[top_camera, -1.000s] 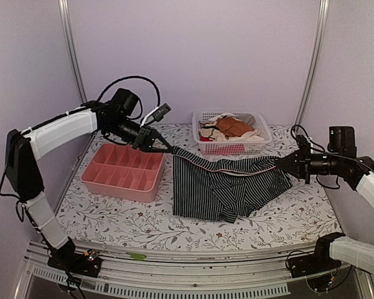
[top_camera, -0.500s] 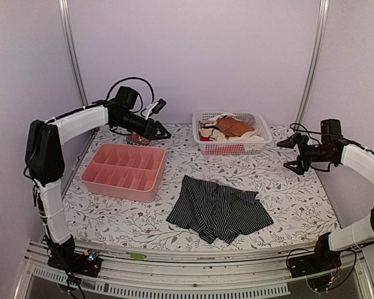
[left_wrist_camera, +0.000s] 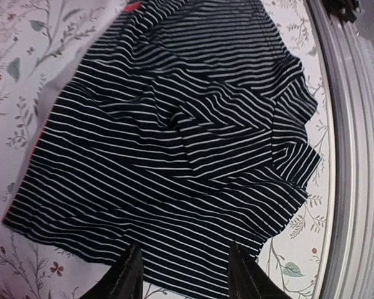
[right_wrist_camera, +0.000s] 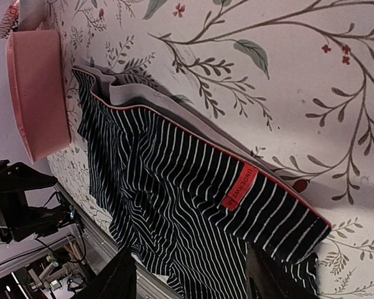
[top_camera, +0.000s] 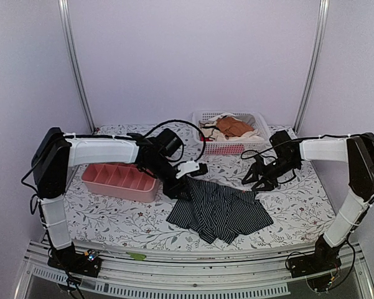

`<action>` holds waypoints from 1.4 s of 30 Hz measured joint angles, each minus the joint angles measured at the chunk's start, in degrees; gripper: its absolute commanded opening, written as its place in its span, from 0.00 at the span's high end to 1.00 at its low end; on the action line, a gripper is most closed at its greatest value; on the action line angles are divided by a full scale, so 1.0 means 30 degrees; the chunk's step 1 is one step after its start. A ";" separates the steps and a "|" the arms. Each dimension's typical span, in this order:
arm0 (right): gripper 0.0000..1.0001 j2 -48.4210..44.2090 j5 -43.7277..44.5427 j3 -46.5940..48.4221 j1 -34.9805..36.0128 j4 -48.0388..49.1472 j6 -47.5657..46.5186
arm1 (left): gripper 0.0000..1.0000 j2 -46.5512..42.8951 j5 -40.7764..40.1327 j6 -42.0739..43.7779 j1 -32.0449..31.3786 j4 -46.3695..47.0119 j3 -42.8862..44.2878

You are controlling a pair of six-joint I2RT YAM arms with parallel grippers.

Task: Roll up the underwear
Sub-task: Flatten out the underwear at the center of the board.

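The underwear [top_camera: 221,212] lies spread on the floral table [top_camera: 112,218], in the near middle, between the two arms. It is dark with thin white stripes, rumpled, with overlapping folds towards its near edge. In the right wrist view the underwear [right_wrist_camera: 174,205] shows a grey waistband with red piping and a small red tag [right_wrist_camera: 238,187]. The tag's lettering reads 'UNDERWEAR'. In the left wrist view the underwear [left_wrist_camera: 174,143] fills most of the picture, and its upper part is cut off by the edge.

The left gripper [top_camera: 183,189] sits at the garment's far-left corner, covering that corner in the top view, where its dark tips are hard to separate from the dark cloth. From the wrist, the left gripper [left_wrist_camera: 187,277] stands part open with nothing clamped. Only the tips of its fingers [left_wrist_camera: 132,277] show at the bottom edge, and I cannot tell whether they touch the cloth.

The right gripper [top_camera: 261,180] is near the garment's far-right corner. In its own view the right gripper [right_wrist_camera: 190,280] is also part open and empty-handed, its fingers blurred shapes at the bottom edge.

A pink divided tray [top_camera: 119,179] sits left of the underwear, partly behind the left arm. A white basket [top_camera: 227,148] of orange-brown and cream clothes stands at the back.
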 measured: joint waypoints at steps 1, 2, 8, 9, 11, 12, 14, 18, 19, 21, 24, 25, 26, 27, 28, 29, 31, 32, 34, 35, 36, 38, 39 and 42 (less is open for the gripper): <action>0.45 0.0503 0.0175 0.0255 0.0233 -0.0131 -0.0233 | 0.54 0.0583 -0.0510 0.0408 -0.0342 -0.0058 -0.0102; 0.46 0.0933 0.0342 0.0430 0.0401 -0.0255 -0.0423 | 0.54 0.0729 -0.0597 0.0466 -0.0539 -0.0058 -0.0109; 0.46 0.2164 0.1916 0.1311 0.0474 -0.1464 -0.1056 | 0.55 0.2805 -0.2550 0.1377 -0.0969 0.0080 -0.0437; 0.45 0.2171 0.2208 0.1486 0.0474 -0.1661 -0.1137 | 0.55 0.2805 -0.2681 0.1559 -0.0940 0.0240 -0.0459; 0.45 0.2171 0.2667 0.1858 0.0474 -0.1967 -0.1275 | 0.56 0.2827 -0.3162 0.1727 -0.0962 0.0444 -0.0503; 0.45 0.2171 0.2900 0.2040 0.0474 -0.2047 -0.1392 | 0.56 0.2827 -0.3417 0.1872 -0.0962 0.0517 -0.0554; 0.46 0.2208 0.3315 0.2302 0.0474 -0.2259 -0.1610 | 0.58 0.2827 -0.3876 0.2113 -0.0940 0.0699 -0.0583; 0.47 0.3075 0.3847 0.2987 0.0474 -0.2470 -0.2084 | 0.61 0.2936 -0.4838 0.2535 -0.0583 0.0852 -0.0386; 0.48 0.3315 0.3920 0.3155 0.0474 -0.2535 -0.2178 | 0.61 0.3009 -0.5049 0.2608 -0.0386 0.0794 -0.0226; 0.49 0.3861 0.4153 0.3614 0.0474 -0.2703 -0.2419 | 0.61 0.3249 -0.5792 0.2929 0.0393 0.0641 0.0328; 0.50 0.4102 0.4335 0.4153 0.0474 -0.2885 -0.2798 | 0.57 0.3475 -0.7045 0.3555 0.1683 0.0576 0.0911; 0.51 0.4102 0.4335 0.4320 0.0474 -0.2943 -0.2943 | 0.55 0.3490 -0.7599 0.3730 0.2084 0.0532 0.0998; 0.52 0.4102 0.4313 0.4437 0.0474 -0.2958 -0.3133 | 0.54 0.3490 -0.7898 0.3934 0.2353 0.0401 0.1056; 0.54 0.4102 0.4240 0.4539 0.0474 -0.2973 -0.3264 | 0.52 0.3490 -0.8043 0.4124 0.2586 0.0262 0.1107; 0.56 0.4109 0.4175 0.4597 0.0474 -0.2987 -0.3417 | 0.51 0.3483 -0.8065 0.4218 0.2769 0.0087 0.1188; 0.58 0.4138 0.3956 0.4648 0.0474 -0.3009 -0.3585 | 0.51 0.3424 -0.7992 0.4350 0.2827 -0.0087 0.1195; 0.59 0.4262 0.3570 0.4656 0.0474 -0.3031 -0.3854 | 0.50 0.3235 -0.7635 0.4568 0.2667 -0.0503 0.1180; 0.59 0.4379 0.3351 0.4656 0.0481 -0.3038 -0.4000 | 0.50 0.3096 -0.7388 0.4612 0.2463 -0.0641 0.1115; 0.60 0.4670 0.3024 0.4656 0.0488 -0.3060 -0.4160 | 0.50 0.2710 -0.6790 0.4641 0.1880 -0.0867 0.0933; 0.60 0.4801 0.2863 0.4656 0.0503 -0.3075 -0.4248 | 0.50 0.2521 -0.6419 0.4605 0.1545 -0.0991 0.0896; 0.60 0.4925 0.2747 0.4656 0.0539 -0.3096 -0.4350 | 0.50 0.2419 -0.6120 0.4554 0.1355 -0.1049 0.0896; 0.62 0.5071 0.2674 0.4656 0.0743 -0.3155 -0.4605 | 0.49 0.2186 -0.5115 0.4277 0.0918 -0.1151 0.0896; 0.63 0.5129 0.2688 0.4663 0.0860 -0.3213 -0.4750 | 0.50 0.2106 -0.4554 0.4146 0.0794 -0.1253 0.0896; 0.66 0.5457 0.2951 0.4685 0.1399 -0.3366 -0.5187 | 0.50 0.1996 -0.3242 0.3796 0.0634 -0.1341 0.0896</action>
